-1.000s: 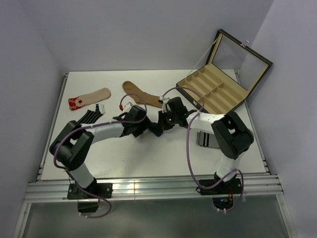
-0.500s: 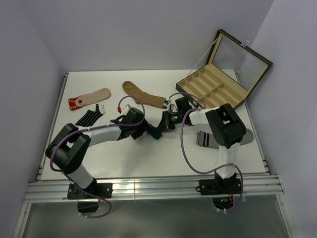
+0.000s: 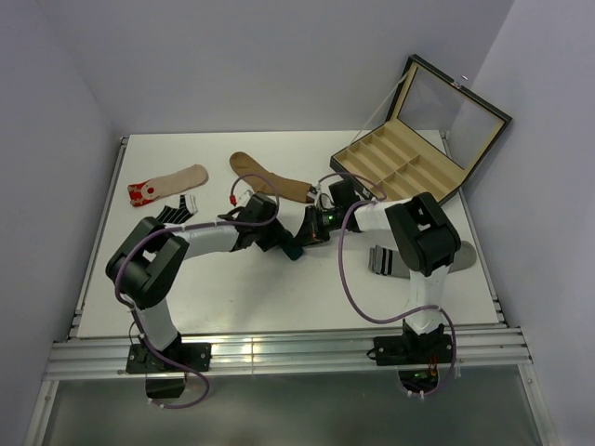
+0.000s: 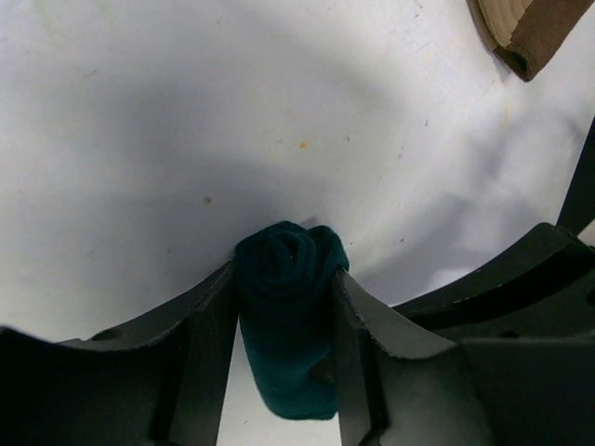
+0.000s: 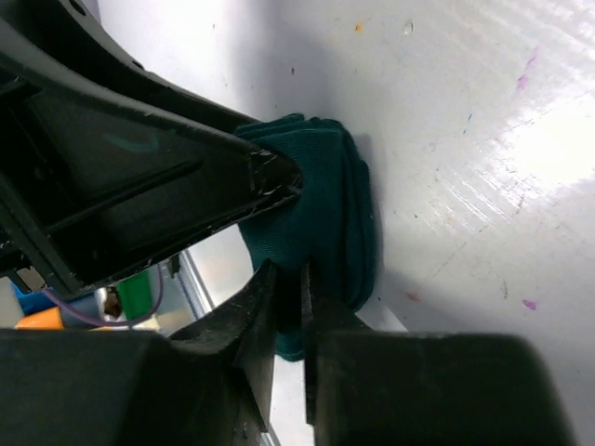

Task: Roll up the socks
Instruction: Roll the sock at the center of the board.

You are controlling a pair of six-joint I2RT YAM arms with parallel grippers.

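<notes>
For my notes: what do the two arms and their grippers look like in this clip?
Both the left arm and right arm have bulky black joints joined by white links, each trailing a looping purple cable. A green light glows at the right wrist. The left gripper and right gripper have plain matte-black wedge-shaped fingers.

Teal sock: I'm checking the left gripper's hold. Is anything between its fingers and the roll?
Nothing visible does. In the left wrist view the left gripper has its fingers directly against both sides of the rolled teal sock, with the right gripper's black finger reaching in from the right.
</notes>
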